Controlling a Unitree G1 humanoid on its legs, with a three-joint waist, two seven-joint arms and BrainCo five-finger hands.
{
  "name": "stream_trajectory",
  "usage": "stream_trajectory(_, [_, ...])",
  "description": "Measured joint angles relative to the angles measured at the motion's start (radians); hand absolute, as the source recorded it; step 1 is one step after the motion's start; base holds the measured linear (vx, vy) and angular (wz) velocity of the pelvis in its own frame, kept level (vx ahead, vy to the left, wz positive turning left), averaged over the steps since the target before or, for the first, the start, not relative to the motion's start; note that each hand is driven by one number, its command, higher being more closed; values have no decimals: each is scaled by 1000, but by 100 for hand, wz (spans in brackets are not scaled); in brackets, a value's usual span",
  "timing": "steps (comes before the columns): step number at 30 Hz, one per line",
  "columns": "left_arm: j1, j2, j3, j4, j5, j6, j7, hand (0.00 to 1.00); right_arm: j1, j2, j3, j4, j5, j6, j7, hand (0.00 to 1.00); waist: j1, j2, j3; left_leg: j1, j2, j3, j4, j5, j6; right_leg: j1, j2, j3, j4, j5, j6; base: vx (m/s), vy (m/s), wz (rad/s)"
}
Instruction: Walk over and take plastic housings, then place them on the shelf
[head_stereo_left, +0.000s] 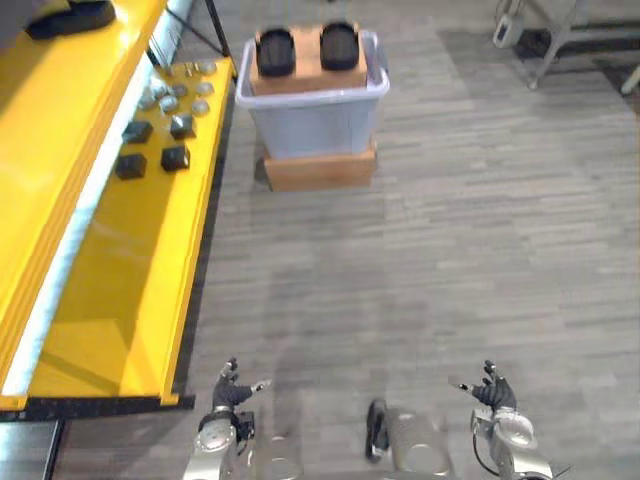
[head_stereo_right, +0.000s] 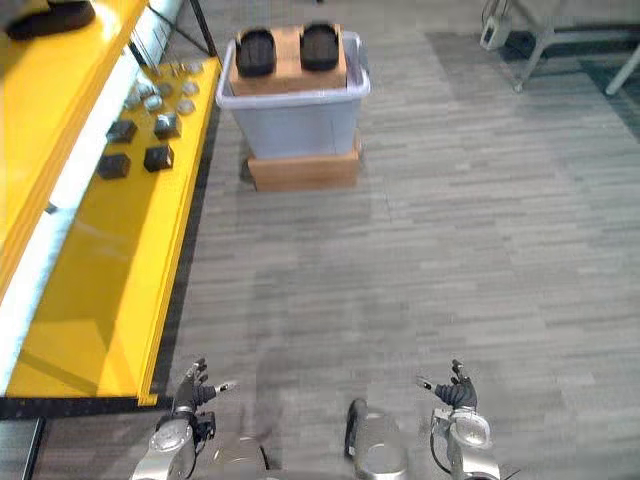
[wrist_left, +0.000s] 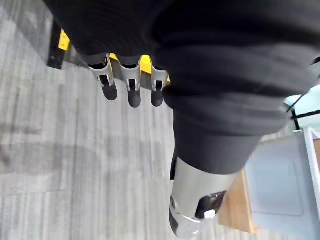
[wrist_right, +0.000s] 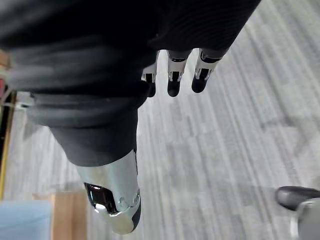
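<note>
In the head views, two black plastic housings (head_stereo_left: 275, 50) are seen side by side on a brown box standing in a grey bin (head_stereo_left: 315, 125). The bin is set on a brown box (head_stereo_left: 320, 170) on the floor (head_stereo_left: 450, 250). A dark object (head_stereo_left: 70, 15) on the upper level of the yellow shelf (head_stereo_left: 130, 300) is cut off at the frame edge and cannot be identified. Small dark blocks (head_stereo_left: 150, 145) and silver discs (head_stereo_left: 180, 90) are laid out on the lower level. The left hand (head_stereo_left: 228, 395) and the right hand (head_stereo_left: 492, 392) are held low, well apart from the housings.

In the left wrist view, the fingers (wrist_left: 131, 92) are seen straight above bare floor, nothing being held. Part of the bin is cut off at the edge.

In the right wrist view, the fingers (wrist_right: 172, 85) are likewise extended, with nothing touched.
</note>
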Motion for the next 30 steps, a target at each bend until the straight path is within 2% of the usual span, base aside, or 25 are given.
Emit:
stream_trajectory(1, [0,-2,0,-1,0,1,1,0,0,0,1,1,0,0,0,0,6,-3,1,-46,-67,-18,-207,8,-11,44,-1,-4,-47,0,1,565,-39,-2])
stream_trajectory(2, [3,-5,0,-1,0,1,1,0,0,0,2,2,0,0,-1,0,9,-3,2,-56,-102,-38,-331,24,-29,68,0,-4,-69,0,2,592,13,-15])
stream_trajectory(3, [14,-12,0,-1,0,3,2,0,-3,2,-5,6,1,-1,-2,0,17,1,2,-60,-157,-83,-580,78,-57,117,8,6,-110,-3,21,530,79,-34])
stream_trajectory(4, [22,-24,-1,-1,0,4,2,0,2,2,-14,9,1,-3,-6,0,32,20,-1,-66,-172,-119,-724,113,-59,166,33,23,-140,-16,44,534,113,-43])
stream_trajectory(5, [23,-25,-2,-1,0,5,3,0,5,2,-14,10,1,-3,-8,0,37,28,-1,-78,-169,-128,-739,127,-44,190,48,35,-152,-29,63,534,149,-62])
stream_trajectory(6, [19,-16,0,3,1,8,6,0,6,18,-8,22,1,-3,-14,0,59,12,-5,-81,-176,-140,-680,254,22,234,44,63,-159,-61,89,535,147,-32])
stream_trajectory(7, [14,-14,0,3,1,7,5,0,4,31,-6,30,-1,-3,-20,0,52,-19,-21,-84,-201,-149,-675,298,62,233,13,68,-137,-66,97,541,143,-11])
stream_trajectory(9, [-7,-25,-1,0,3,6,3,0,4,32,-8,41,-2,-4,-19,0,46,-51,-37,-85,-237,-144,-677,295,85,178,-39,88,-28,-66,99,634,187,19])
stream_trajectory(11, [-5,-33,-1,2,2,6,3,0,8,35,-20,81,-3,-1,-20,0,48,-75,-39,-56,-275,-125,-590,193,113,86,-101,130,274,-43,150,580,167,14])
stream_trajectory(12, [3,-30,1,8,2,6,3,0,10,41,-19,92,-6,2,-19,0,47,-81,-39,-26,-290,-127,-556,137,118,27,-132,141,461,24,241,461,114,20])
stream_trajectory(13, [7,-21,1,19,2,8,5,0,19,52,-12,95,-13,3,-17,0,37,-87,-39,27,-308,-135,-539,83,124,-58,-173,158,695,127,303,691,148,27])
stream_trajectory(14, [16,-13,0,21,2,13,6,0,16,57,-2,96,-20,8,-15,0,30,-85,-38,97,-319,-145,-549,48,129,-145,-207,144,869,75,239,580,106,22])
stream_trajectory(16, [25,-13,-1,24,2,14,8,0,15,60,7,89,-23,7,-11,0,21,-70,-38,222,-317,-164,-622,30,130,-231,-220,85,896,-13,166,505,59,16])
stream_trajectory(18, [20,-12,-1,36,0,12,8,0,13,54,17,87,-23,6,-1,0,13,-44,-33,315,-291,-184,-680,30,127,-297,-197,9,727,-78,113,533,-28,30])
stream_trajectory(19, [16,-12,-1,40,0,12,7,0,5,51,24,87,-23,6,1,0,3,-33,-32,348,-269,-187,-697,29,125,-340,-169,-3,553,-84,117,497,-87,31])
stream_trajectory(20, [14,-11,-1,40,1,12,7,0,4,50,24,86,-23,5,1,0,-4,-29,-32,362,-259,-187,-702,26,121,-356,-154,5,444,-72,125,541,-150,37])
stream_trajectory(21, [7,-11,-1,40,1,11,8,0,7,50,23,85,-23,4,0,0,-8,-24,-29,385,-238,-189,-702,8,93,-379,-126,45,242,-6,133,636,-231,57])
stream_trajectory(22, [-3,-4,-1,48,2,11,16,0,17,50,23,86,-23,5,0,0,-11,-38,-28,421,-229,-188,-704,-28,41,-386,-111,106,22,134,155,549,-207,63])
stream_trajectory(23, [-7,-3,-1,60,5,11,23,0,28,49,22,86,-23,7,0,0,-13,-43,-30,439,-226,-189,-706,-47,27,-378,-111,123,4,214,165,382,-177,52])
stream_trajectory(24, [-9,-7,-2,71,8,12,25,0,41,46,22,88,-23,9,0,0,-14,-42,-31,455,-223,-191,-709,-60,15,-369,-102,131,15,282,141,394,-239,19])
stream_trajectory(25, [-10,-23,-3,91,12,12,23,0,34,40,22,85,-23,15,0,0,-10,-25,-39,476,-196,-196,-703,-66,5,-404,-76,162,128,263,91,560,-336,6])
stream_trajectory(27, [-14,-26,-4,101,13,12,23,0,29,41,20,84,-23,15,1,0,-14,-20,-41,464,-182,-195,-644,-58,-6,-426,-80,152,213,197,63,513,-335,18])
stream_trajectory(28, [-16,-35,-4,102,13,12,22,0,37,42,18,86,-22,18,3,0,-33,-8,-39,408,-146,-194,-476,-49,-25,-394,-82,116,249,140,61,315,-235,47])
stream_trajectory(29, [-17,-40,-4,101,13,12,21,0,46,43,18,84,-22,18,3,0,-40,1,-38,372,-124,-188,-379,-31,-52,-366,-76,100,242,126,55,390,-282,59])
stream_trajectory(30, [-19,-50,-2,99,12,11,21,0,64,48,20,82,-21,19,3,0,-36,5,-32,286,-62,-161,-166,9,-80,-300,-55,75,216,102,37,305,-200,35])
